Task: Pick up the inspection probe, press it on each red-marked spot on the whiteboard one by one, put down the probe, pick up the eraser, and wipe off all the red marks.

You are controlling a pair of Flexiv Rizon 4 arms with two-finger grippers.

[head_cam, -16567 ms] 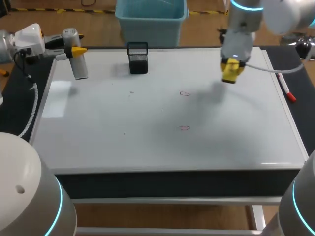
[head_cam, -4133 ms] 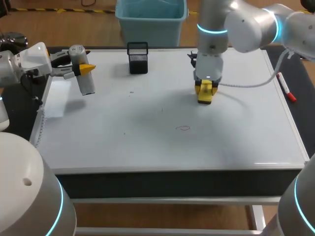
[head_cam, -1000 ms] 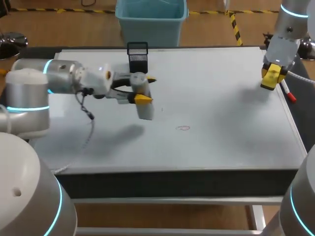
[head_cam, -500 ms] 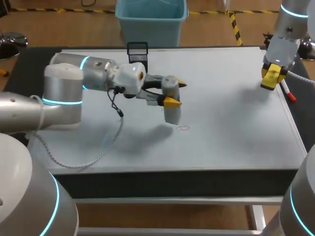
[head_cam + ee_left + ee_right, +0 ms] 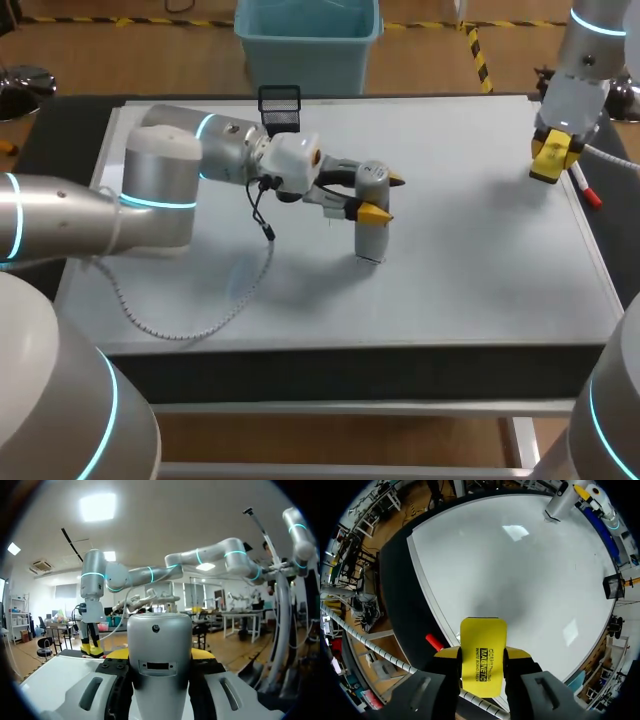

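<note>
The grey cylindrical probe (image 5: 372, 222) stands upright with its lower end on the whiteboard (image 5: 480, 270), right where a small red mark lay; that mark is hidden under it. My left gripper (image 5: 377, 196) is shut on the probe's upper part. In the left wrist view the probe (image 5: 160, 665) fills the gap between the fingers. My right gripper (image 5: 553, 158) hangs over the board's right edge, shut on the yellow eraser (image 5: 551, 160). In the right wrist view the eraser (image 5: 483, 656) sits between the fingers, and the probe (image 5: 560, 506) shows far across the whiteboard (image 5: 520, 570).
A black mesh cup (image 5: 280, 116) stands at the board's back edge. A red-capped marker (image 5: 582, 186) lies along the right edge, just under the right gripper, and shows beside the eraser as the marker (image 5: 434, 642). The left arm's cable (image 5: 200, 318) drapes over the board's front left.
The left arm has swung right across the board with the probe and set its tip down on the red mark. The right arm has moved to the board's right edge.
</note>
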